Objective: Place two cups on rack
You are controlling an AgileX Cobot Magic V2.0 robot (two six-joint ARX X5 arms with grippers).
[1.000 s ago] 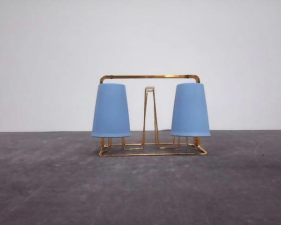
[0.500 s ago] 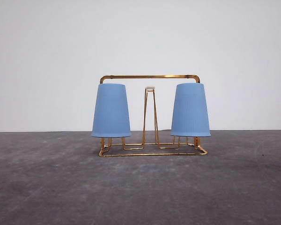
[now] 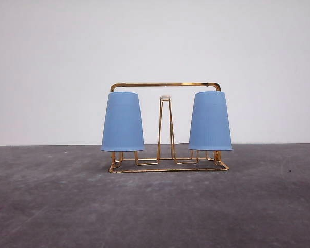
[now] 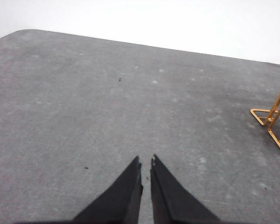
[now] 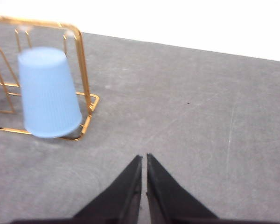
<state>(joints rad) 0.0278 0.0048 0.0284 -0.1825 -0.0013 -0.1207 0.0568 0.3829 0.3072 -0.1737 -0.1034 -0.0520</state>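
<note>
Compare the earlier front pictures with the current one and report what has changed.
Nothing visibly changed: both cups, the left cup and the right cup, sit upside down on the rack exactly as before.

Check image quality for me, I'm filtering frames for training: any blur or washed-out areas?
Front view: sharp, evenly lit, the gold wire rack crisp. Right wrist view: the light blue ribbed tumbler is blurred, background overexposed white. Left wrist view: grey table sharp, far background washed out.

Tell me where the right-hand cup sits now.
Front view: the right cup hangs upside down on the gold rack's right end, beside the bare centre prong.
</note>
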